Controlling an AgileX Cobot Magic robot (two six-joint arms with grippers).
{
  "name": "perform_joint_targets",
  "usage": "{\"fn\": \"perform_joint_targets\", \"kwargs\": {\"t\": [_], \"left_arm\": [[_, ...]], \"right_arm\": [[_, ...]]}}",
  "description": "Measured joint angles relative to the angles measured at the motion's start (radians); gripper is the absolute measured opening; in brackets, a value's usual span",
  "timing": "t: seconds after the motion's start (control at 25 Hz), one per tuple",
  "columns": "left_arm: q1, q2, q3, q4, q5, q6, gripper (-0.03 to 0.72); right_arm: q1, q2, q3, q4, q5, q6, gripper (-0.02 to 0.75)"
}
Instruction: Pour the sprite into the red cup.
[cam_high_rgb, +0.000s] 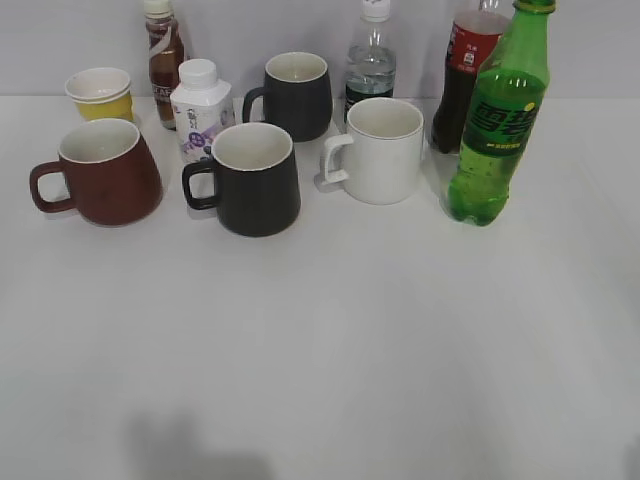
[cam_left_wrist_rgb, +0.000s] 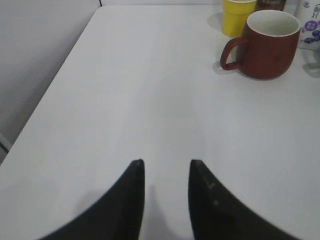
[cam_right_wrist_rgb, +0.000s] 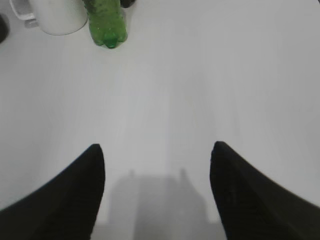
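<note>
The sprite (cam_high_rgb: 498, 120), a tall green bottle, stands upright at the right of the table; its base shows in the right wrist view (cam_right_wrist_rgb: 106, 25). The red cup (cam_high_rgb: 102, 170) stands upright at the left, handle to the left; it also shows in the left wrist view (cam_left_wrist_rgb: 265, 42). My left gripper (cam_left_wrist_rgb: 166, 162) is open and empty over bare table, well short of the red cup. My right gripper (cam_right_wrist_rgb: 156, 147) is wide open and empty, well short of the sprite. Neither gripper shows in the exterior view.
Between them stand two black mugs (cam_high_rgb: 252, 178) (cam_high_rgb: 293, 95), a white mug (cam_high_rgb: 378, 150), a small white drink bottle (cam_high_rgb: 201, 112), a yellow paper cup (cam_high_rgb: 100, 93), a cola bottle (cam_high_rgb: 465, 60), a clear bottle (cam_high_rgb: 371, 60) and a brown bottle (cam_high_rgb: 163, 55). The table's left edge (cam_left_wrist_rgb: 55, 75) is near.
</note>
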Motion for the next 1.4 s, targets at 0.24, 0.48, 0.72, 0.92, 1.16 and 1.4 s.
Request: {"fn": "perform_joint_targets", "kwargs": {"t": [0.24, 0.48, 0.72, 0.92, 1.16, 1.4], "left_arm": [[0.000, 0.000, 0.000, 0.000, 0.000, 0.000, 0.239], [0.000, 0.000, 0.000, 0.000, 0.000, 0.000, 0.239], [0.000, 0.000, 0.000, 0.000, 0.000, 0.000, 0.239], [0.000, 0.000, 0.000, 0.000, 0.000, 0.000, 0.239], [0.000, 0.000, 0.000, 0.000, 0.000, 0.000, 0.239], [0.000, 0.000, 0.000, 0.000, 0.000, 0.000, 0.239]], "right_arm": [[0.000, 0.000, 0.000, 0.000, 0.000, 0.000, 0.493], [0.000, 0.000, 0.000, 0.000, 0.000, 0.000, 0.493], [0.000, 0.000, 0.000, 0.000, 0.000, 0.000, 0.493], [0.000, 0.000, 0.000, 0.000, 0.000, 0.000, 0.493], [0.000, 0.000, 0.000, 0.000, 0.000, 0.000, 0.493], [0.000, 0.000, 0.000, 0.000, 0.000, 0.000, 0.493]]}}
